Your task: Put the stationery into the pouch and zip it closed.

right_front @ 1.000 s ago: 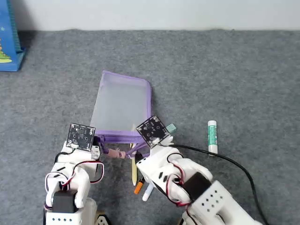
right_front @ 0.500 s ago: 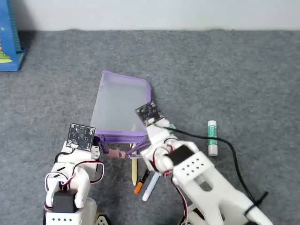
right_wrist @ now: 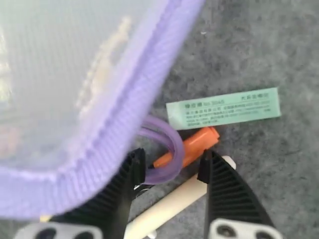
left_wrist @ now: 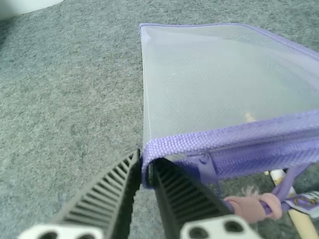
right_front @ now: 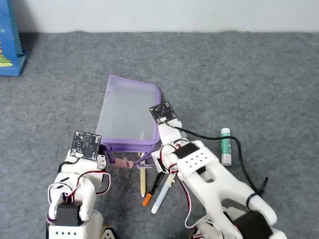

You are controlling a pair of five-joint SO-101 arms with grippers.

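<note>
left fingers [left_wrist: 112, 196] clenched on pouch [left_wrist: 214, 84] corner. right fingers [right_wrist: 222, 191] released, straddling purple loop [right_wrist: 174, 143]. Pinch it squarely before pulling.

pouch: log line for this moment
left gripper: shut on pouch | right gripper: open around purple loop | glue stick: outside pouch

grey felt table [right_front: 259, 74]; white wall [right_front: 164, 15] behind; blue box [right_front: 10, 45] far corner
</note>
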